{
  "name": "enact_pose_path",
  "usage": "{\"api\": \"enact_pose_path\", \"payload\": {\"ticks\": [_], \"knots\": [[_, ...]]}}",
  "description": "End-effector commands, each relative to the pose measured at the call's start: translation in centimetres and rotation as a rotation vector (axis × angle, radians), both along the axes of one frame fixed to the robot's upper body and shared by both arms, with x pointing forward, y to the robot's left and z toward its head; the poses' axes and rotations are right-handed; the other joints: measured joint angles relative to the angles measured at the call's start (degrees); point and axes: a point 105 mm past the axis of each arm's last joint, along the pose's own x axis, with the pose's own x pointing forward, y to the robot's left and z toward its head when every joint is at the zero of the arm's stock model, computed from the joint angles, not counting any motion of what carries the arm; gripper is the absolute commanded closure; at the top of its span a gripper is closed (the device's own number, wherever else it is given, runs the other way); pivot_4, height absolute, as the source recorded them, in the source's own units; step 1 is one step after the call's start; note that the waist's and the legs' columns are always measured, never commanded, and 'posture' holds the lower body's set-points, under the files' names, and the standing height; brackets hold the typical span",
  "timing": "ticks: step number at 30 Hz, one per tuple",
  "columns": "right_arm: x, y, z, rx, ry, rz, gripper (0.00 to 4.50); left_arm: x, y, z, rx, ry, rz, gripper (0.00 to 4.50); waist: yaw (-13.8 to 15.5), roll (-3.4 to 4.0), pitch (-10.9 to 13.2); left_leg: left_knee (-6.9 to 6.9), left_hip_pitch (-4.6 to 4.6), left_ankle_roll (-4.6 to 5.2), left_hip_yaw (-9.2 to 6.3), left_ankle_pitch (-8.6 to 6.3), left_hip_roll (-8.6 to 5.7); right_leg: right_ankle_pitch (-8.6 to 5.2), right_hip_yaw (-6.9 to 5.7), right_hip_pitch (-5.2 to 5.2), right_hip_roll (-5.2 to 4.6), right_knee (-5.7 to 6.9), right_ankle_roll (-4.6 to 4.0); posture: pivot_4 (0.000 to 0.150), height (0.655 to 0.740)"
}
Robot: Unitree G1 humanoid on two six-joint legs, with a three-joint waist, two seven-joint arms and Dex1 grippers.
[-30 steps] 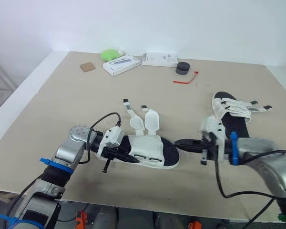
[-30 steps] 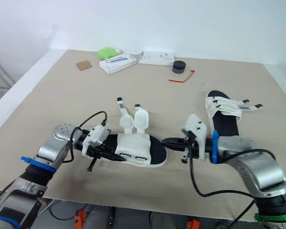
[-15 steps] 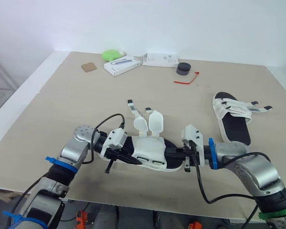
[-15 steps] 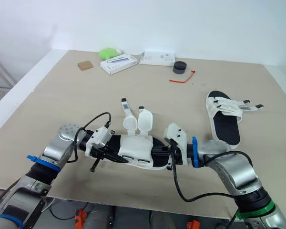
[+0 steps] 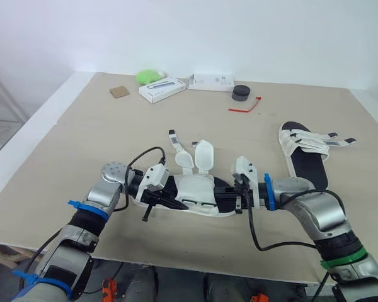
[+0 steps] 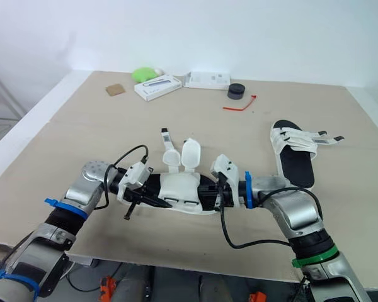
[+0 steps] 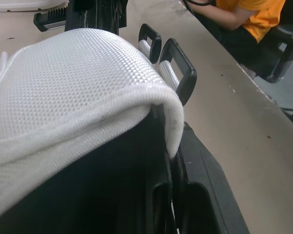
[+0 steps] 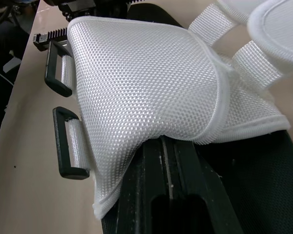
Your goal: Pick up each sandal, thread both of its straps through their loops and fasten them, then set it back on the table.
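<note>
Sandal spanned end to end by both hands.
The left hand (image 5: pixel 152 189) meets one end of the near sandal (image 5: pixel 195 190), straps open, toward the surface's (image 5: pixel 82 138) front edge. The right hand (image 5: pixel 240 190) meets the other end (neither grip can be told). A second sandal (image 5: pixel 305 154) lies well right.

The right gripper (image 5: pixel 234 195) has shifted a little inward at the toe end of the near sandal (image 5: pixel 195 190), where its fingers now clamp the black sole.
</note>
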Motion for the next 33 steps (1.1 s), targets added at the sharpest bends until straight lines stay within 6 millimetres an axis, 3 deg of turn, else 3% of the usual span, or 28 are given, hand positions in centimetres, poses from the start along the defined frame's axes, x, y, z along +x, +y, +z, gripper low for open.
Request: {"api": "enact_pose_path", "payload": {"ticks": [1,7,12,17,23,27,33], "knots": [[-1.0,1.5,-0.5,0.006,0.005,0.113,4.45,-0.2,-0.8,-1.0,0.014,0.019,-0.024,4.50,0.0,0.11,-0.1,0.00,0.01,0.00,0.03,0.00,0.00,0.00,0.00,0.01,-0.04,0.00,0.00,0.150,0.7400],[-0.7,0.6,-2.8,-0.052,0.054,0.096,4.45,0.1,-0.5,-0.9,0.014,0.006,-0.014,4.50,0.0,0.20,-0.6,0.00,0.07,0.00,0.15,0.00,0.00,0.02,0.00,0.03,-0.11,-0.01,-0.04,0.150,0.7400],[0.1,-0.2,1.4,0.069,0.009,0.082,4.45,0.3,-0.8,0.0,-0.017,0.009,-0.013,4.50,0.0,0.23,-0.6,-0.02,0.10,0.00,0.15,0.00,0.00,0.02,0.00,0.06,-0.11,-0.01,-0.04,0.150,0.7400],[0.0,-1.0,2.5,0.078,0.008,0.092,4.45,0.0,-1.9,0.0,-0.019,0.002,-0.036,4.50,0.1,0.22,-0.6,-0.02,-0.13,0.01,0.28,0.01,-0.03,0.02,0.00,-0.04,-0.19,-0.02,-0.02,0.150,0.7400],[-0.5,-0.8,0.7,0.033,0.042,0.106,4.45,-0.1,-2.7,-0.3,-0.032,0.021,-0.047,4.50,0.2,0.23,-0.6,-0.04,-0.25,0.14,0.33,0.10,-0.04,-0.32,0.00,-0.02,-0.16,-0.05,0.13,0.150,0.7400],[0.6,-1.8,-4.4,-0.180,0.050,0.041,4.45,0.1,-2.3,-0.9,-0.023,0.056,-0.014,4.50,0.0,0.24,-0.7,-0.07,-0.18,0.14,0.32,0.10,-0.04,-0.41,0.00,0.02,-0.12,-0.05,0.15,0.150,0.7400],[-0.5,-1.5,-6.5,-0.200,0.118,0.122,4.45,-0.8,-2.0,-1.2,-0.023,0.075,-0.021,4.50,-0.5,-0.25,-1.3,-0.07,0.19,-0.09,0.36,-0.05,-0.02,-0.39,0.01,0.21,-0.28,-0.11,0.07,0.150,0.7400]]}}
